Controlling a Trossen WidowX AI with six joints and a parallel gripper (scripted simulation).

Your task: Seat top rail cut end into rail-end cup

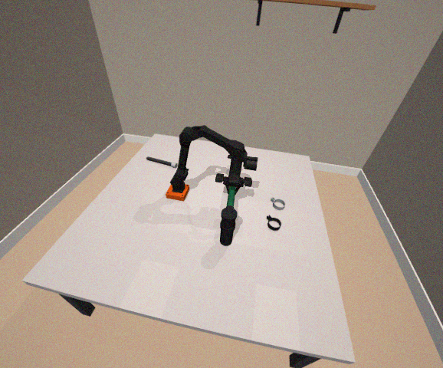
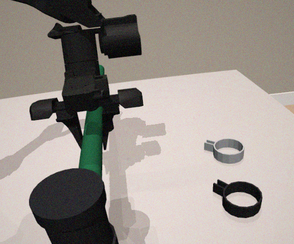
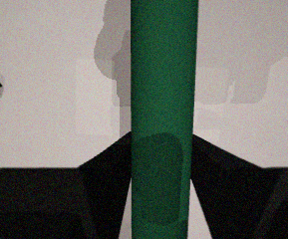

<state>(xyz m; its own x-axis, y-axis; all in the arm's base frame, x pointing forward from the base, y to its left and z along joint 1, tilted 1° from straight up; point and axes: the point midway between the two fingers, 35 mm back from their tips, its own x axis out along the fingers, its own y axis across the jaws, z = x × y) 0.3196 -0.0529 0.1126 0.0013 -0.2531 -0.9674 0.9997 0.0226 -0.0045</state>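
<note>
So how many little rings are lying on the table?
2: a grey ring farther back and a black ring nearer, both right of the green rail. The post might hide more.

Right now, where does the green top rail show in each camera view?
Top: green rail at table centre, between gripper and big post.
Exterior: rail left of centre, running from the clamped fingers to the post.
Wrist: vertical band mid-frame.
Shared landmark: the gripper gripping it.

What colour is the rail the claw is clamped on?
Green. The rail is a plain solid green tube, best seen in the wrist view, running between the claw fingers.
</note>
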